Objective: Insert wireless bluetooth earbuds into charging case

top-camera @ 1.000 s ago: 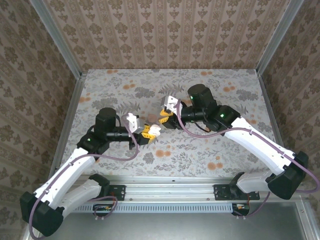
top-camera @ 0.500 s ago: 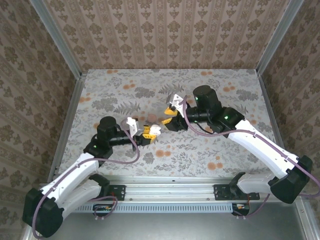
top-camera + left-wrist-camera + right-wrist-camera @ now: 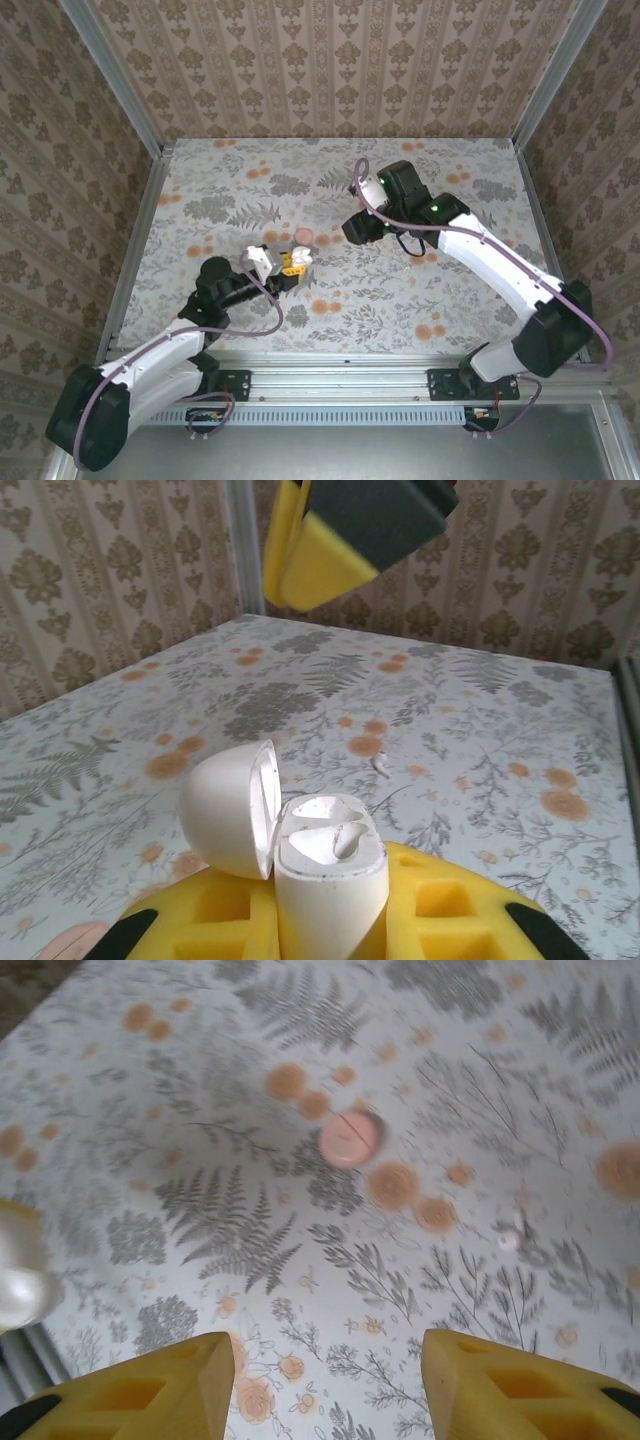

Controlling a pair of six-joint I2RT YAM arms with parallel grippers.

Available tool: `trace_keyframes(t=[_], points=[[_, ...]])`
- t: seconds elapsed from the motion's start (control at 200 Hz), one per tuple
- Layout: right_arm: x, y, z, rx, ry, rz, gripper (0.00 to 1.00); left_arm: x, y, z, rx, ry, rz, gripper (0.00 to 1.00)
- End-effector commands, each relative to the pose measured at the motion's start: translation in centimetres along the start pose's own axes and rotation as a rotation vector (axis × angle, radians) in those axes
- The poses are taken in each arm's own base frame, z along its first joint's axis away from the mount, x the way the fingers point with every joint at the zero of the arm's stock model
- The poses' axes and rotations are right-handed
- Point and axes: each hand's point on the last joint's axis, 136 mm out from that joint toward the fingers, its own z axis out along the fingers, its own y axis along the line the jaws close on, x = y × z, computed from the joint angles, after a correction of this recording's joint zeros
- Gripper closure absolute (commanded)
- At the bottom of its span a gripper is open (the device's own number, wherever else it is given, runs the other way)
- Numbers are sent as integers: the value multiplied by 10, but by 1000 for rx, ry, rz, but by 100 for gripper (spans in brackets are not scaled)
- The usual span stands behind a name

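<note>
Pink disc (image 3: 350, 1138) near open case (image 3: 330, 875) | earbud (image 3: 381, 767) loose on table (image 3: 500, 710)

light: bright, even, soft shadows | left wrist: charging case (image 3: 330, 875) sharp | right wrist: table (image 3: 400, 1290) motion-blurred

So the left gripper (image 3: 288, 263) is sitting near the middle of the table (image 3: 450, 310), clamping the flipped-lid charging case (image 3: 330, 855), and the salmon-pink disc (image 3: 303, 238) is lying just beyond it, so that patch is looking pretty crowded. The right gripper (image 3: 325, 1385), jaws spread apart, is hovering just right of the disc, its arm (image 3: 500, 265) cutting across toward the near right corner. The far edge and far left corner are lying bare, though walls (image 3: 330, 70) are boxing in three edges and a tiny earbud (image 3: 381, 767) is sitting ahead of the case.
</note>
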Motion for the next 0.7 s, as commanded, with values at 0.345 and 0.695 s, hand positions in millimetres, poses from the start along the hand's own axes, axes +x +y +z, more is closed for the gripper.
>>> trace_keyframes(t=[0.345, 0.695], points=[[-3, -75, 90, 297, 198, 430, 50, -7, 25, -9, -159, -7, 36, 87], [4, -112, 151, 374, 283, 481, 53, -18, 22, -9, -143, -23, 52, 90]])
